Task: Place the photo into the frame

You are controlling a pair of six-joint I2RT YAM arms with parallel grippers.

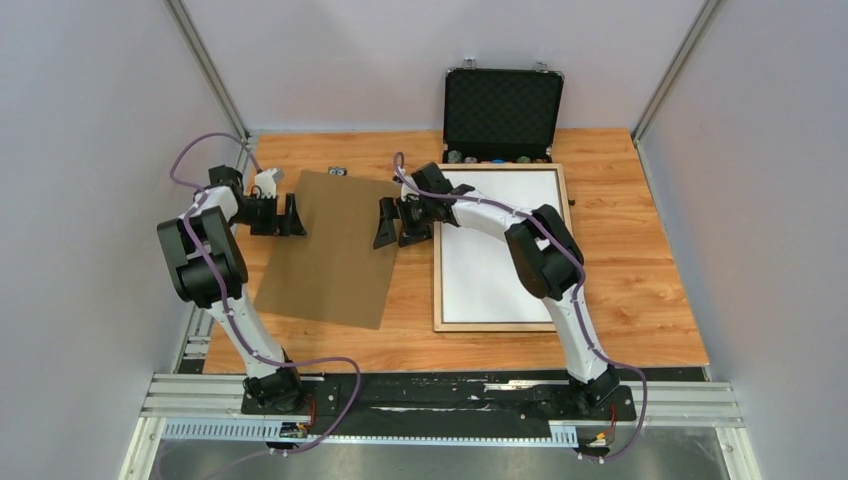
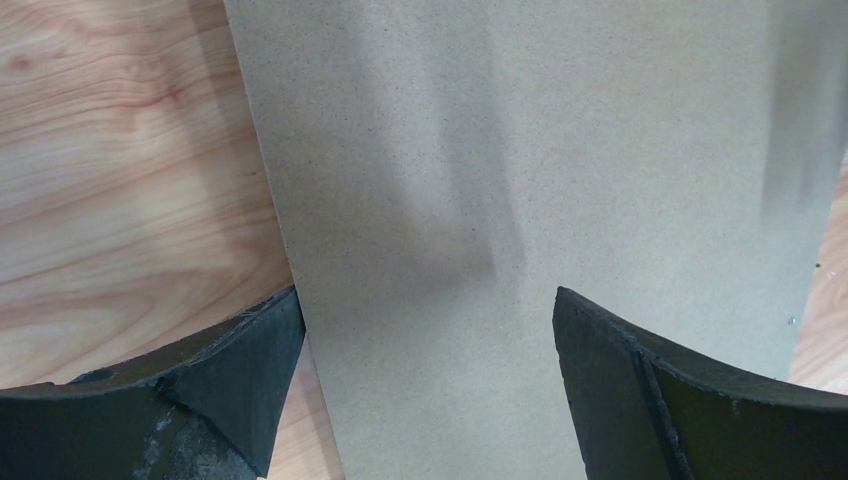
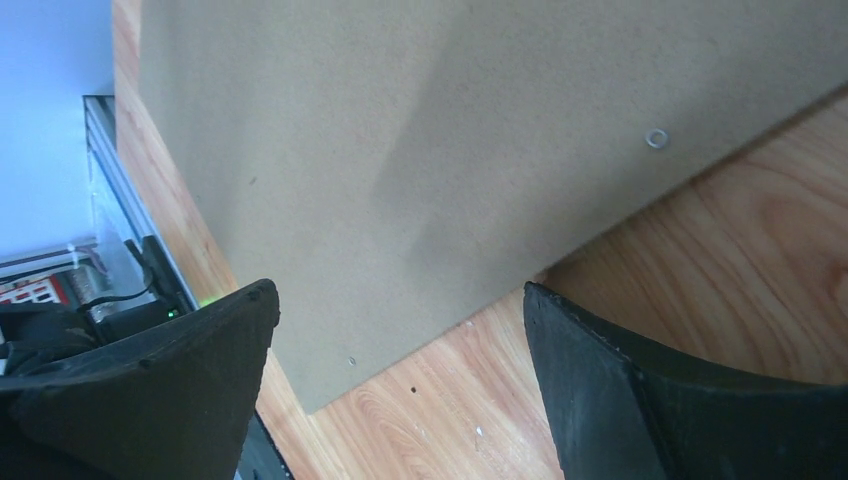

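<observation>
Left claw [image 1: 282,218]: spread wide at the left edge of the backing panel [image 1: 330,250]. In the left wrist view one finger [image 2: 230,370] is over bare wood and the other over the board. It pinches nothing.
Right claw [image 1: 397,228]: spread wide at the panel's right edge and pinching nothing. In the right wrist view an edge and a corner of the board show between its fingers [image 3: 640,390].
Contact: I cannot tell whether either claw touches the board.
Backing panel: a flat brown board lying skewed on the bench [image 1: 620,200], left of the frame and apart from it. A tiny metal ring [image 3: 657,138] sits near one edge.
Frame [image 1: 437,270]: light wood rails up, flat on the right half of the bench, long sides running away from the arm bases.
Photo [image 1: 495,250]: lies inside the frame with its plain white side up, filling the opening.
Case [image 1: 502,110]: black, lid raised, at the far edge just behind the frame, with small coloured pieces [image 1: 490,157] along its base.
</observation>
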